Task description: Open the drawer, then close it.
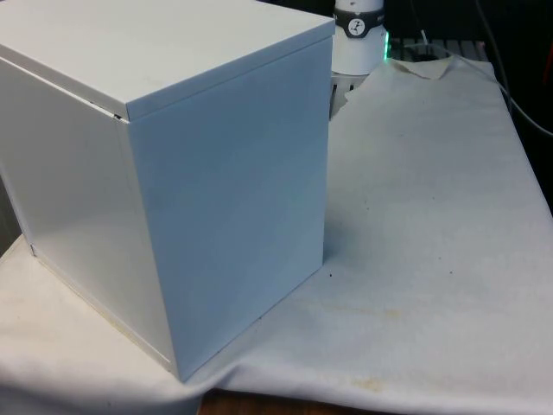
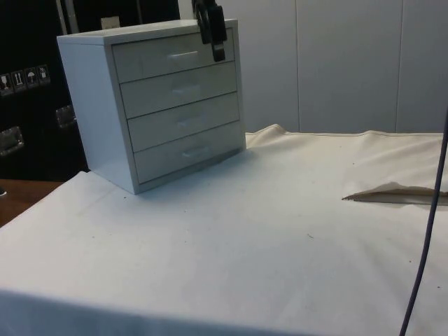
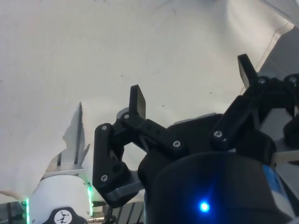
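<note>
A white chest of drawers (image 2: 140, 105) stands at the far left of the table in the side view, its four drawers all shut. The top drawer (image 2: 168, 59) has a small white handle (image 2: 183, 55). My black gripper (image 2: 217, 47) hangs in front of that drawer's right end, close to the chest's top corner. In the wrist view the gripper (image 3: 191, 84) is open, its fingers (image 3: 138, 100) wide apart with nothing between them and white cloth beyond. In the front view the chest (image 1: 173, 173) turns a plain side to the camera.
White cloth (image 2: 266, 231) covers the table, with a raised fold (image 2: 395, 194) at the side view's right. A thin cable (image 2: 425, 245) hangs near that edge. Bare wooden table edge (image 2: 17, 198) shows left of the chest.
</note>
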### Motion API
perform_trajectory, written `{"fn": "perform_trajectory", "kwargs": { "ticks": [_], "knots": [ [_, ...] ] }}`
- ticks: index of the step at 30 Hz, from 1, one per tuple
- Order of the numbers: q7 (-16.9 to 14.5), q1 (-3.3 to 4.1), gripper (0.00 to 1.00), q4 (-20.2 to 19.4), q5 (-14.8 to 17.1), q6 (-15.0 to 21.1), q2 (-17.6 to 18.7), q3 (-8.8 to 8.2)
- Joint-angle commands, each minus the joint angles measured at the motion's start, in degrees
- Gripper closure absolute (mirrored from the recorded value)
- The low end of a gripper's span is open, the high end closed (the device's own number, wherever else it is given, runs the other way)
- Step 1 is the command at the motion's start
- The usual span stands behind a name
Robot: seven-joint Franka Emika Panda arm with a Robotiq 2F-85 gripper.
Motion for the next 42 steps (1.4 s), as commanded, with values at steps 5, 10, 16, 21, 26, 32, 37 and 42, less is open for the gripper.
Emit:
{"fn": "perform_trajectory", "kwargs": {
  "ticks": [5, 10, 16, 21, 26, 32, 37, 42],
  "knots": [
    [-1.0, -0.17, 0.0, -0.6, -2.4, 1.5, -0.6, 0.0],
    [-1.4, -0.23, 0.0, -0.7, -3.5, 2.2, -0.5, -0.11],
    [-1.8, -0.11, 0.0, -0.7, -4.0, 2.5, -0.1, -0.17],
    [-1.8, -0.29, 0.0, -1.8, -6.4, 5.1, -0.4, -0.17],
    [-1.8, -0.34, 0.0, -2.3, -7.6, 6.5, -0.3, -0.23],
    [-1.7, -0.4, 0.0, -2.8, -10.0, 7.9, -0.3, -0.23],
    [-1.4, -0.46, 0.0, -3.1, -11.4, 8.8, -0.2, -0.23],
    [-0.9, -0.52, 0.0, -3.4, -13.8, 9.9, -0.2, -0.23]
  ]
}}
